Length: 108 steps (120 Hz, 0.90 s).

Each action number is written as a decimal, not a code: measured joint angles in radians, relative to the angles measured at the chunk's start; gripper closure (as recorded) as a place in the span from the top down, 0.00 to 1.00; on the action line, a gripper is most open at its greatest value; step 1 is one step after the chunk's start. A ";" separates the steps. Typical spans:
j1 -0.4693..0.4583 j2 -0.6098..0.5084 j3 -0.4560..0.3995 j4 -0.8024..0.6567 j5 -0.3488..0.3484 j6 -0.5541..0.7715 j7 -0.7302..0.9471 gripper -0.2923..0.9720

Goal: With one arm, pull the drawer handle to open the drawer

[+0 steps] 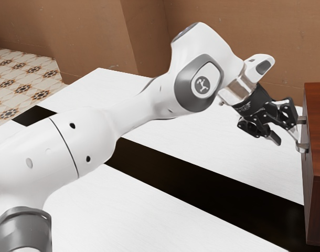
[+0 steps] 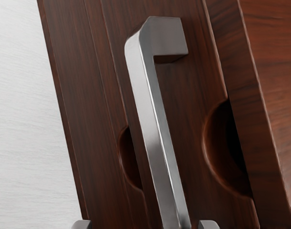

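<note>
Fingers (image 2: 208,225) of black two-finger gripper (image 1: 284,127) spread wide, gripping nothing, one either side of brushed-steel bar handle (image 2: 154,129), just short of it, no contact. Handle sits on dark brown wooden drawer front (image 2: 93,109), at exterior view's right edge, by white counter (image 1: 202,142)

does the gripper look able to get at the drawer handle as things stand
Probably yes: the gripper sits right at the drawer handle, its jaws open and the handle lined up between them in the wrist view, with nothing in the way.
</note>
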 joint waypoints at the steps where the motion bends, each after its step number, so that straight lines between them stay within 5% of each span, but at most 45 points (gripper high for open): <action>1: 0.000 0.000 0.000 0.000 0.000 0.001 0.000 0.41; 108: -0.003 0.055 0.007 0.053 0.003 0.031 -0.014 0.34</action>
